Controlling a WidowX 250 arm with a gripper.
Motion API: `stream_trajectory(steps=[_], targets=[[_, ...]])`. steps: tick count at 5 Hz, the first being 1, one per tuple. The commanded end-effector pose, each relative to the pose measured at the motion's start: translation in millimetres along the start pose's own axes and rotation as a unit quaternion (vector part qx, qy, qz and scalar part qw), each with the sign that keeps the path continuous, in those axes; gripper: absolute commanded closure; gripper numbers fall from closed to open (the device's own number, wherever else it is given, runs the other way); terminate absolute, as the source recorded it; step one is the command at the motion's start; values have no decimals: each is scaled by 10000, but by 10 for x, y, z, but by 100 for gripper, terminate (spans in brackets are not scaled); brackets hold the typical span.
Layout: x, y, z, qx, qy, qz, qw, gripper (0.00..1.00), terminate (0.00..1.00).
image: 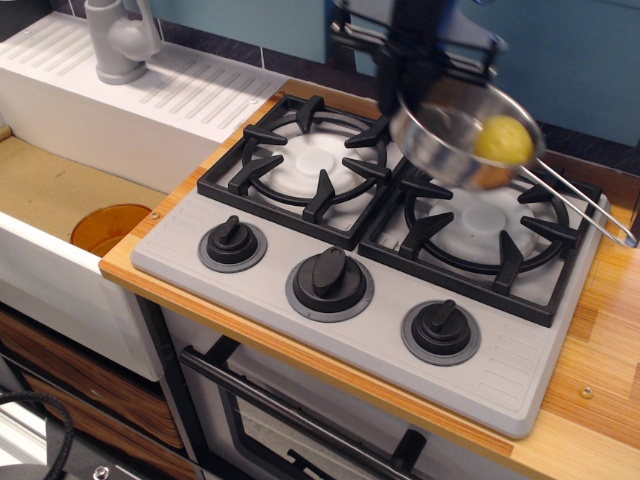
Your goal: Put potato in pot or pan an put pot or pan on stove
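The shiny steel saucepan (pixel 445 145) hangs tilted in the air above the stove (pixel 370 320), over the right burner. Its wire handle (pixel 590 210) trails down to the right. The yellow potato (pixel 503 140) lies inside it, against the right wall. My gripper (pixel 405 95) is dark and blurred, and grips the pan's left rim from above. The right burner grate (pixel 490 235) below is bare.
The left burner grate (pixel 305 160) is bare. Three dark knobs (pixel 330 275) sit along the stove's front. A white sink unit with a grey tap (pixel 120 40) stands at the left, with an orange bowl (pixel 110 228) in the basin. A wooden counter (pixel 605 360) runs at the right.
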State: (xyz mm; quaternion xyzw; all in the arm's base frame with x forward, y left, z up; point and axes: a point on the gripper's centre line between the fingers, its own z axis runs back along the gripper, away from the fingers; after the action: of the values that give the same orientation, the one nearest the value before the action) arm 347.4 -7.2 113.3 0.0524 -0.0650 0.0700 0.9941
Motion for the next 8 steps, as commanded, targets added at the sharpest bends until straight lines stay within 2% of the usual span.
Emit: stream_trajectory(steps=[1, 3, 4, 6, 7, 8], targets=[[270, 466, 162, -169, -491, -153, 9985, 100, 0], [282, 811, -138, -358, -645, -224, 9970, 100, 0], [297, 902, -258, -393, -697, -217, 9966, 100, 0], [300, 933, -647, -619, -889, -185, 9939, 100, 0], [291, 914, -715, -637, -930, -189, 9934, 0, 0], [307, 960, -614, -558, -831, -249, 9947, 0, 0]])
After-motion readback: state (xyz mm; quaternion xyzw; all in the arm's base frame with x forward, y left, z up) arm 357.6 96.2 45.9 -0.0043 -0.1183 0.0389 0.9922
